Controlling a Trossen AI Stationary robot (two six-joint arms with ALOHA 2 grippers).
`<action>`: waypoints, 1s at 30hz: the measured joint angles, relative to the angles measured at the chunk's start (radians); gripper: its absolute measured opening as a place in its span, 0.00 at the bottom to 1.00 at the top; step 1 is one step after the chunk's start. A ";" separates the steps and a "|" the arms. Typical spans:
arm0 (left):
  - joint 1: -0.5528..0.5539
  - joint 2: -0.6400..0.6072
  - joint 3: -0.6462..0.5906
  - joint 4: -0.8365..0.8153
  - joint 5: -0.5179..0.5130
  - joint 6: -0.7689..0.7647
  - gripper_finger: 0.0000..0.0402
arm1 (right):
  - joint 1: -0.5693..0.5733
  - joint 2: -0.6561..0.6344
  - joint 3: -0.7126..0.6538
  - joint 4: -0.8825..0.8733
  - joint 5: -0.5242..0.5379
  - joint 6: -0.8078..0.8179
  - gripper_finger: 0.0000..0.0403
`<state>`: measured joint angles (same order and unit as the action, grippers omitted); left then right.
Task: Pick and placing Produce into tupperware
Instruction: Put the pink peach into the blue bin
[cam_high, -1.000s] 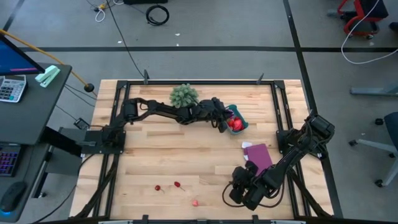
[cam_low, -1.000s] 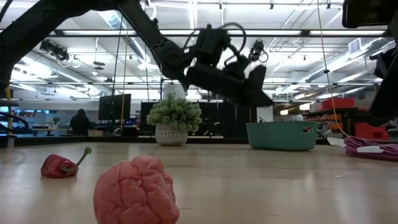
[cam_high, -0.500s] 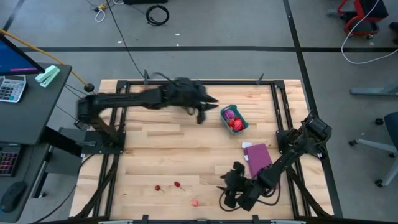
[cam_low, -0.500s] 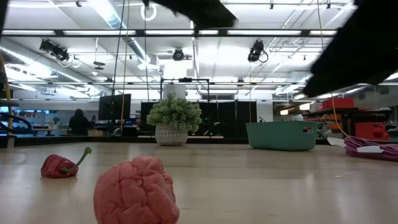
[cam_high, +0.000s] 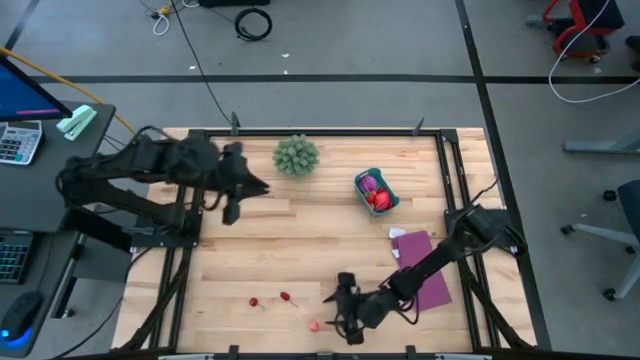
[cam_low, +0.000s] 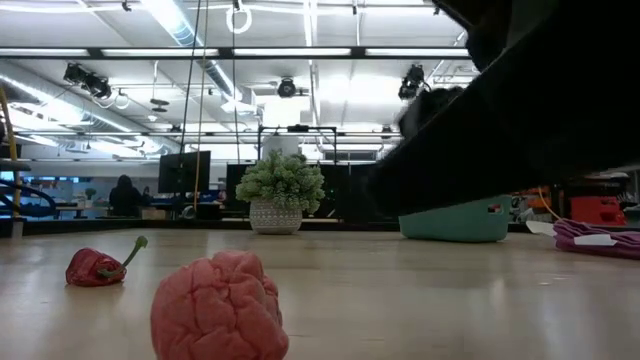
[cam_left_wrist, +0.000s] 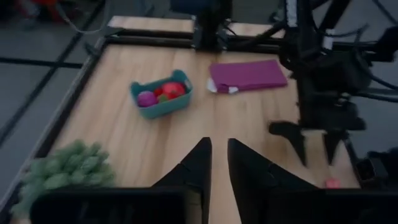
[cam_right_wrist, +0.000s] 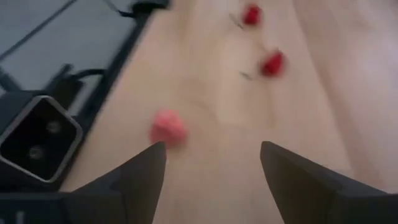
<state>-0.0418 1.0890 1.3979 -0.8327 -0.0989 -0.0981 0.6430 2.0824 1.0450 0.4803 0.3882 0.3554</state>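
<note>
The teal tub (cam_high: 376, 190) stands near the table's far right and holds a purple ball and a red fruit (cam_left_wrist: 173, 90). A pink lumpy piece (cam_high: 314, 325) and two small red pieces (cam_high: 285, 297) lie on the wood near the near edge. My right gripper (cam_high: 336, 308) is open and low, just right of the pink piece (cam_right_wrist: 168, 129), touching nothing. My left gripper (cam_high: 245, 190) is shut, empty and raised over the table's far left part. In its wrist view (cam_left_wrist: 219, 160) only a thin gap shows between the fingers.
A spiky green plant ball (cam_high: 296, 155) sits in a pot at the far edge. A flat purple sheet (cam_high: 420, 265) lies under the right arm. A small camera box (cam_right_wrist: 37, 146) stands at the near edge by the pink piece. Bare wood fills the middle of the table.
My left arm has swung away from above the tub, rising and drawing back toward the table's left edge. My right arm has stretched along the near edge toward the left, bringing its gripper close to the pink piece. The fruits on the table have not moved.
</note>
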 joint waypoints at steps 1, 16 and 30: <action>-0.022 -0.015 0.000 -0.011 -0.037 -0.016 0.13 | -0.002 0.018 0.013 0.031 -0.010 -0.052 0.67; -0.196 -0.041 0.000 -0.040 -0.145 -0.108 0.03 | -0.070 0.231 0.314 -0.139 -0.176 -0.113 0.67; -0.271 -0.042 0.000 -0.092 -0.228 -0.156 0.04 | -0.064 0.216 0.312 -0.243 -0.160 -0.015 0.53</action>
<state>-0.3126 1.0473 1.3979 -0.9248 -0.3266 -0.2539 0.5789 2.2982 1.3568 0.2372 0.2278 0.3408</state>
